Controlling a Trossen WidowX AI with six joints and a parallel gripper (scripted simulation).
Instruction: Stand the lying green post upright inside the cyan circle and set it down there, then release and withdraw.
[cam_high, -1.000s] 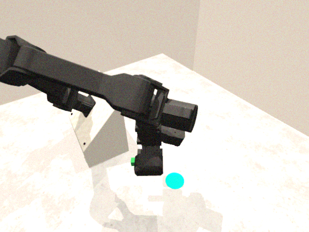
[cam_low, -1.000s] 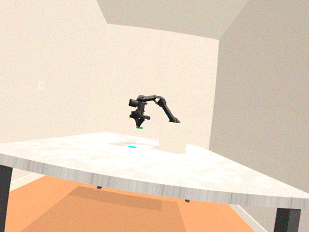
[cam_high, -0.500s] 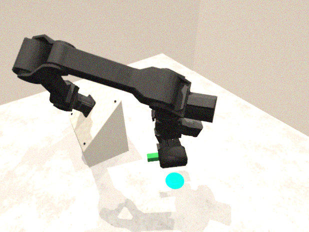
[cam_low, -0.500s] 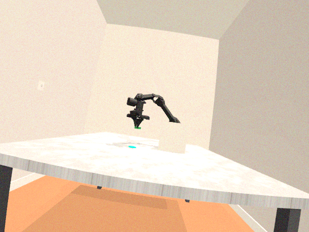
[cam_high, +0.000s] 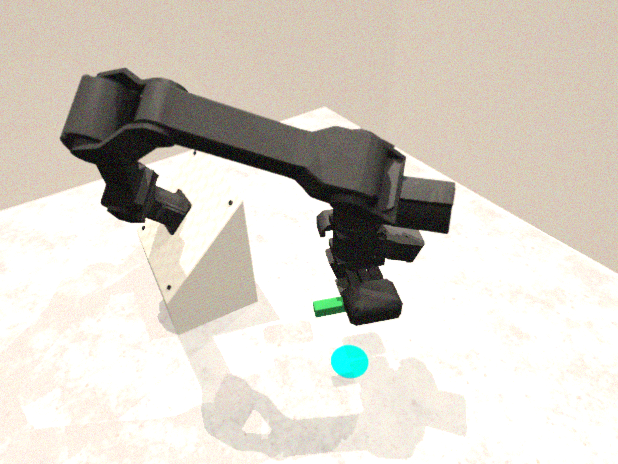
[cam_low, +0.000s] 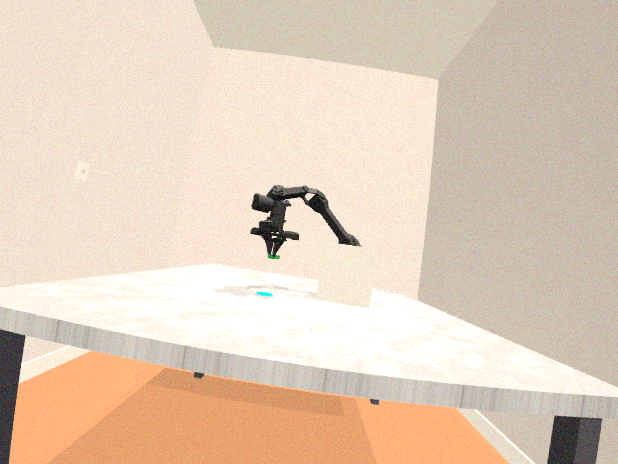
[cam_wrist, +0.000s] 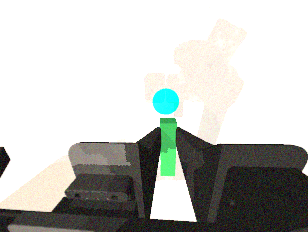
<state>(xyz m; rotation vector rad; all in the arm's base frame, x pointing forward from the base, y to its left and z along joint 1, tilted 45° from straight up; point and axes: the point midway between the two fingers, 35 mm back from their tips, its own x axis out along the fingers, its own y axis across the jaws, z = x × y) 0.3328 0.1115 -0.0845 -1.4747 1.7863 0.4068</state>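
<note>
The green post (cam_high: 327, 307) (cam_low: 273, 257) (cam_wrist: 168, 145) is held in the air, lying about level rather than upright. My gripper (cam_low: 273, 255) (cam_wrist: 168, 134) is shut on it and points down; in the top view the fingertips are hidden behind the gripper's own body. The cyan circle (cam_high: 349, 361) (cam_low: 264, 294) (cam_wrist: 165, 101) lies flat on the table, below the post. In the wrist view it shows just beyond the post's far end, almost in line with it. Nothing stands on the circle.
A pale wedge-shaped block (cam_high: 220, 272) (cam_low: 345, 275) stands on the table (cam_high: 500, 320) (cam_low: 300, 330), to the left of the circle in the top view and to its right in the exterior view. The arm reaches over beside it, and its shadow falls around the circle.
</note>
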